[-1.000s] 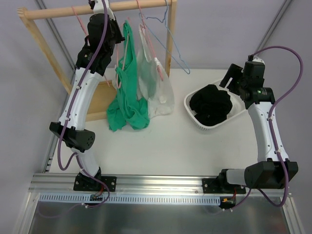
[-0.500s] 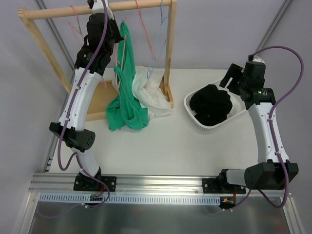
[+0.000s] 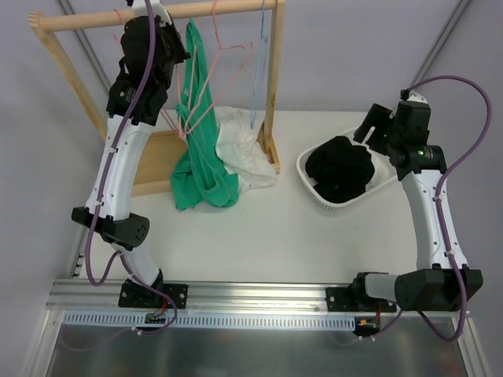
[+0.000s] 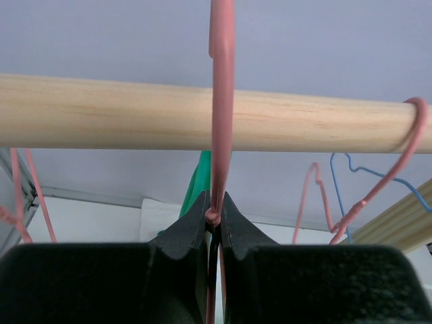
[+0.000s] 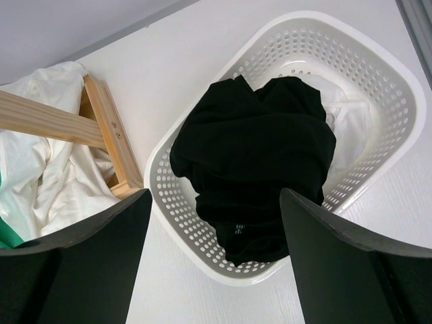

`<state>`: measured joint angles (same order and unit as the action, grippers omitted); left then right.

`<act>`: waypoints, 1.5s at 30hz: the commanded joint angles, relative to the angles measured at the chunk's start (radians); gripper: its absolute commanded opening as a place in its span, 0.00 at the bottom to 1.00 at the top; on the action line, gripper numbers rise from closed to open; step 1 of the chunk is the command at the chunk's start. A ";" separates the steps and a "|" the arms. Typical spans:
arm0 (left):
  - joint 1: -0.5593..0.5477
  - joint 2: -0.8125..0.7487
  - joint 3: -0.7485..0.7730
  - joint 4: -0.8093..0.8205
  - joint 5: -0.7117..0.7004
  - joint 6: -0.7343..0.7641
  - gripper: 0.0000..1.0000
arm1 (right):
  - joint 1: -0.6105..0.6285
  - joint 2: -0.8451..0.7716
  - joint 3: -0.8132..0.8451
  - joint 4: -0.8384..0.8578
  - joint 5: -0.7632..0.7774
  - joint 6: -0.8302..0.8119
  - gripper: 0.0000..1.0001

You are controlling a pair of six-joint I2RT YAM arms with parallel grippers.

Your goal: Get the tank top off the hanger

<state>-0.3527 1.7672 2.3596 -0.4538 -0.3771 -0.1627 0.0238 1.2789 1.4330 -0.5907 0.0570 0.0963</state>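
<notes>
The green tank top (image 3: 198,118) hangs from just under the wooden rail (image 3: 220,9), and its lower part lies heaped on the table. In the left wrist view a strip of the green tank top (image 4: 198,182) shows behind the jaws. My left gripper (image 3: 174,39) is raised to the rail and shut on the wire of a pink hanger (image 4: 221,101), whose hook rises in front of the rail (image 4: 101,111). My right gripper (image 5: 216,256) hangs open over the basket, with nothing between its fingers.
A white garment (image 3: 240,149) lies crumpled at the rack's foot (image 5: 111,142). More pink hangers (image 3: 228,59) and a blue hanger (image 3: 258,71) dangle from the rail. A white perforated basket (image 3: 385,184) at the right holds a black garment (image 3: 339,169).
The white garment has dropped from its hanger onto the table. My left arm has moved up and to the left along the rail with the pink hanger. The right arm has not moved.
</notes>
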 commanded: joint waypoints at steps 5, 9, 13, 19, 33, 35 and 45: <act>0.000 -0.152 -0.022 0.076 -0.019 0.043 0.00 | 0.027 -0.042 -0.008 0.031 -0.127 -0.038 0.81; -0.002 -0.210 -0.077 0.076 -0.040 0.043 0.00 | 0.076 -0.073 -0.057 0.104 -0.241 -0.064 0.81; -0.002 -0.262 -0.126 0.076 -0.043 0.043 0.00 | 0.139 -0.099 -0.135 0.172 -0.286 -0.087 0.81; -0.003 -0.357 -0.200 0.075 -0.026 0.029 0.00 | 0.212 -0.147 -0.337 0.406 -0.332 -0.064 0.81; -0.012 -0.633 -0.391 0.073 0.127 -0.054 0.00 | 0.393 0.019 -0.482 0.875 -0.342 0.054 0.82; -0.012 -0.670 -0.434 0.075 0.148 -0.064 0.00 | 0.418 0.069 -0.468 0.881 -0.336 0.049 0.82; -0.012 -0.857 -0.539 0.070 0.310 -0.112 0.00 | 0.536 0.275 -0.365 0.914 -0.286 0.028 0.83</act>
<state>-0.3546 0.9459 1.8217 -0.4614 -0.1535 -0.2333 0.5358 1.5272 0.9993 0.2512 -0.2680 0.1455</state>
